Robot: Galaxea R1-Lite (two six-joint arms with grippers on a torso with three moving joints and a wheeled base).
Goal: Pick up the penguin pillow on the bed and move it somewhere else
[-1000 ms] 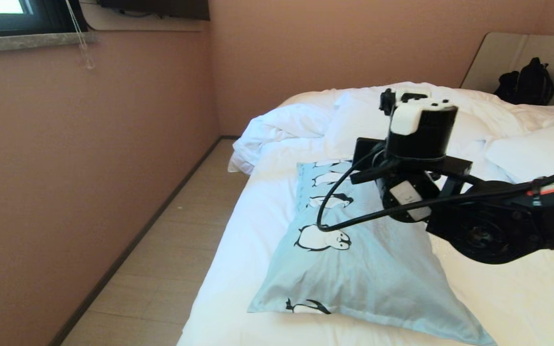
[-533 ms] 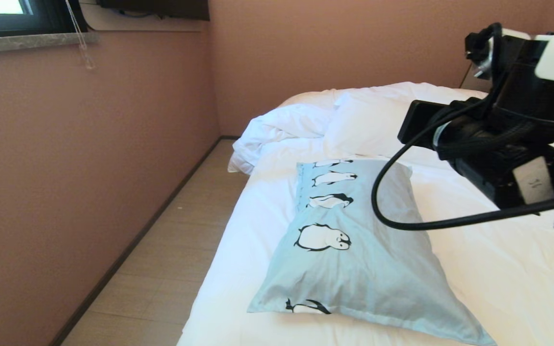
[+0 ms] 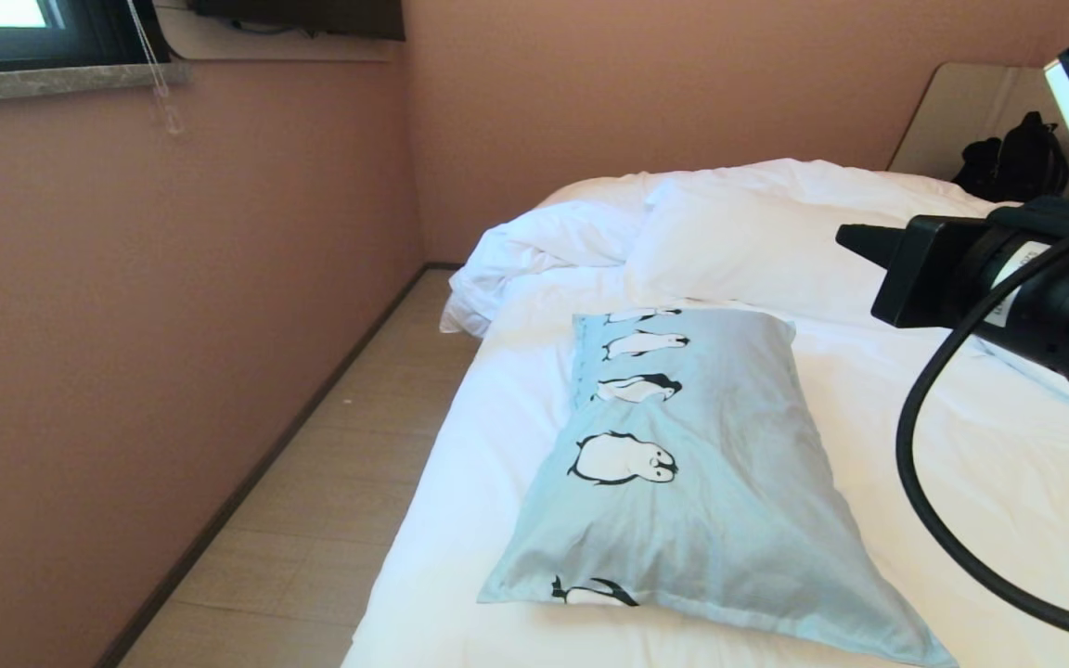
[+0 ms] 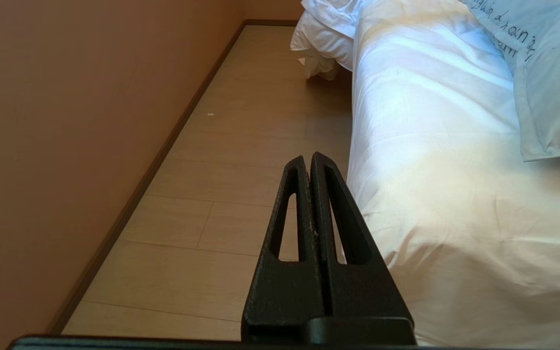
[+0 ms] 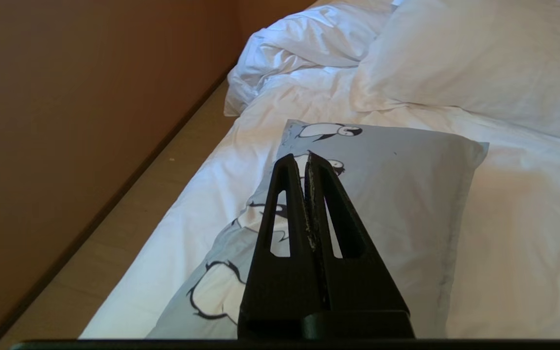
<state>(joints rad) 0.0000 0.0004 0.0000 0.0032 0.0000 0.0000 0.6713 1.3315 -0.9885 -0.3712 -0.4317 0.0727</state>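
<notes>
The penguin pillow point(image 3: 683, 482) lies flat on the bed point(image 3: 980, 520), near its left edge: light blue, with black-and-white penguins along one side. My right arm point(image 3: 1008, 297) reaches in from the right edge of the head view, raised above the sheets and clear of the pillow. In the right wrist view my right gripper point(image 5: 304, 158) is shut and holds nothing, hanging over the penguin pillow point(image 5: 406, 194). My left gripper point(image 4: 307, 158) is shut and empty, low beside the bed over the floor, with a corner of the penguin pillow point(image 4: 552, 73) off to one side.
Plain white pillows point(image 3: 739, 241) and a rumpled duvet point(image 3: 544, 246) lie at the head of the bed. A black backpack point(image 3: 1017, 162) leans on the headboard. A narrow strip of wooden floor point(image 3: 312, 520) runs between the bed and the pink wall point(image 3: 173, 325).
My right arm has pulled back from over the far end of the pillow, up and to the right edge of the head view. The pillow has not moved.
</notes>
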